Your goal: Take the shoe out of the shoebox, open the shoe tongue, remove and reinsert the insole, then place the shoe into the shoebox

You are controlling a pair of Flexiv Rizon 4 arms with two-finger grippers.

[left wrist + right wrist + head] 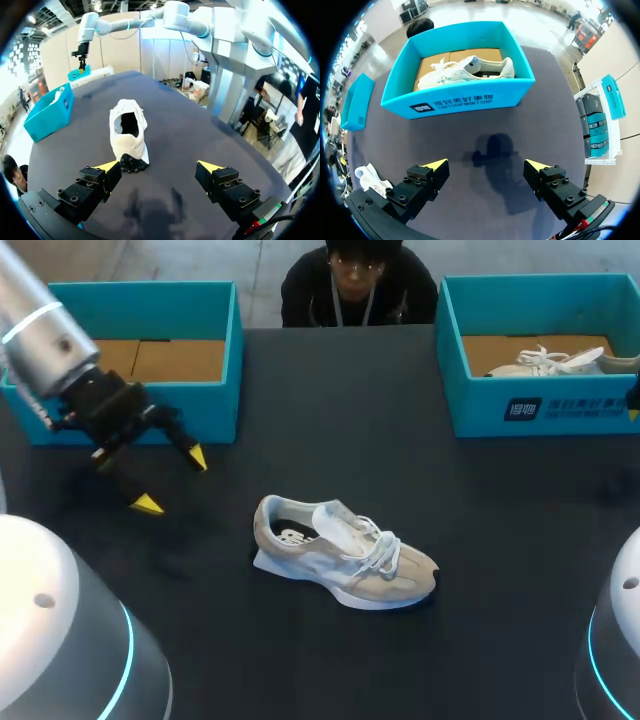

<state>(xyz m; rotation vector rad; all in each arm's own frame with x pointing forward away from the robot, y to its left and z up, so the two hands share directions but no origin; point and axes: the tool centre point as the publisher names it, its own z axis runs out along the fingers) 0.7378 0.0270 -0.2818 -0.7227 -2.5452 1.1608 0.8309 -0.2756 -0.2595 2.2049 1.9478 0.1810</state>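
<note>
At the middle of the black table [330, 410] lies the beige and white lace-up sneaker [345, 555]. It is out of any box and rests on its sole. Its long axis runs across the table, heel toward my left side, toe toward my right. The left pincer [172, 480] hangs open and empty off the heel end. The right pincer [486, 164], also open and empty, faces the teal cardboard shoebox [460, 100] holding another white shoe [465, 70], well apart from the sneaker. I judge the left arm nearer for the tongue.
</note>
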